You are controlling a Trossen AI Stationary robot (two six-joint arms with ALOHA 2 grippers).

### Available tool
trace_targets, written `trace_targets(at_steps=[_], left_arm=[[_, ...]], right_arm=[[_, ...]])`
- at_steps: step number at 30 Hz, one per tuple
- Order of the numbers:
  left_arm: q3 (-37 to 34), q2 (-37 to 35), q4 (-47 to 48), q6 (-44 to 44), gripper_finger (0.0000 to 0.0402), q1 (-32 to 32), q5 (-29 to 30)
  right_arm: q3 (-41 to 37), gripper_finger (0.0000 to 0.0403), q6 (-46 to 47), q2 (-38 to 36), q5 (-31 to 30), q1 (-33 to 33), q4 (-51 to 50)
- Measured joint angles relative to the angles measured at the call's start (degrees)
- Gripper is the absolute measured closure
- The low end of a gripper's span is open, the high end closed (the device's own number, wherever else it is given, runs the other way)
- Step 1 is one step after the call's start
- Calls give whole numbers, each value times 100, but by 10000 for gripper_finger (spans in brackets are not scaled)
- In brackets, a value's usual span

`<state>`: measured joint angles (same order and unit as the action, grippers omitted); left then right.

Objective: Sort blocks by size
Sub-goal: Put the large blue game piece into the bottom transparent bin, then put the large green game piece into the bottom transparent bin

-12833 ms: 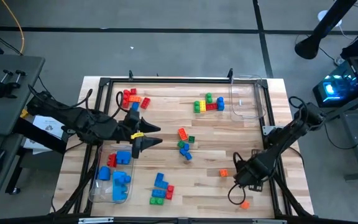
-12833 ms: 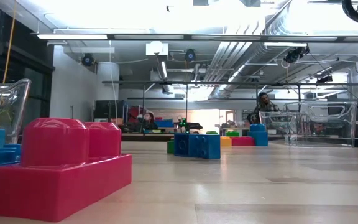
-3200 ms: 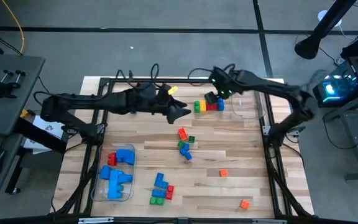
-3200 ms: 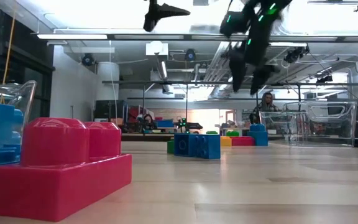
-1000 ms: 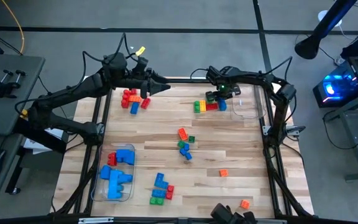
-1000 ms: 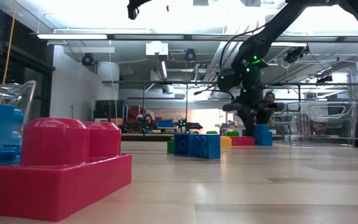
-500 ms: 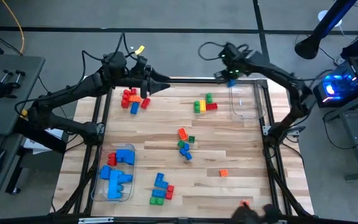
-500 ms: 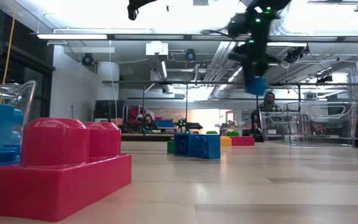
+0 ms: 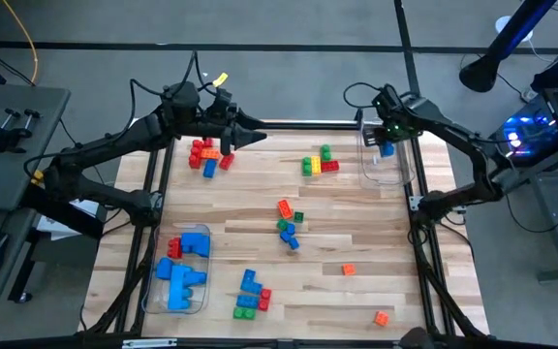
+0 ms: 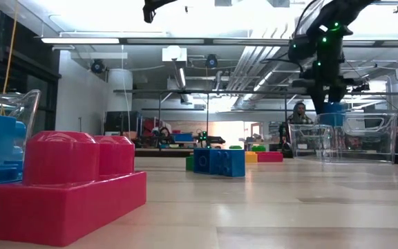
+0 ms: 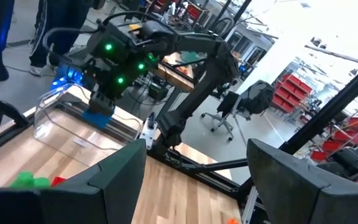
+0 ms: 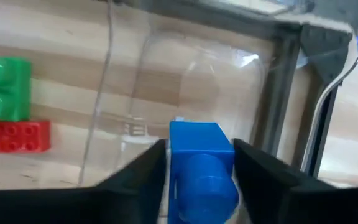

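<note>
1. The right gripper (image 9: 387, 143) is hovering over the clear tub (image 9: 384, 172) at the far right corner of the table (image 9: 356, 233), with a small blue block (image 9: 387, 149) sitting between its fingers.
2. In the right wrist view, that blue block (image 12: 201, 163) is showing right between the two dark fingers (image 12: 143, 177), directly above the open tub (image 12: 185, 99). The fingers are flanking it closely, but whether they are clamping it or letting go, I cannot tell.
3. From table height, the right gripper (image 10: 329, 100) is hanging just above the tub (image 10: 340, 138), the blue block (image 10: 332, 114) level with the tub's rim.
4. The left gripper (image 9: 250, 134) is waiting over the far left part of the table, just beside a cluster of red, orange and blue blocks (image 9: 206, 155). Its fingers (image 11: 114, 180) are standing well apart and holding nothing.
5. A yellow, green and red group (image 9: 320, 163) is lying just left of the right-hand tub.
6. A mixed cluster (image 9: 288, 223) is sitting mid-table.
7. Two small orange blocks (image 9: 348, 269) are lying apart toward the near right.
8. A second clear tub (image 9: 177, 271) at the near left is holding several large blue blocks, with a red one at its far edge.
9. Another group of blue, green and red blocks (image 9: 251, 294) is resting just to the right of that tub.
</note>
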<state>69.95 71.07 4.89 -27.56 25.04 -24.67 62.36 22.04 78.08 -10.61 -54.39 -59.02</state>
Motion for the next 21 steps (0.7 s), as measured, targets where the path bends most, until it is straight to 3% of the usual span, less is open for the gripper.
trace_targets(at_steps=[4,7,12,21], left_arm=[[0,0,0,-28,135,0,0],[0,0,2,-30,135,0,0],[0,0,4,-28,135,0,0],[0,-2,39,-29,135,0,0]], right_arm=[[196,108,-90,-4,295,-33,-105],[525,63,5,-8,545,-15,-17],[911,49,620,79,1175,526,754],[967,47,1321,1712,886,1862,1726]])
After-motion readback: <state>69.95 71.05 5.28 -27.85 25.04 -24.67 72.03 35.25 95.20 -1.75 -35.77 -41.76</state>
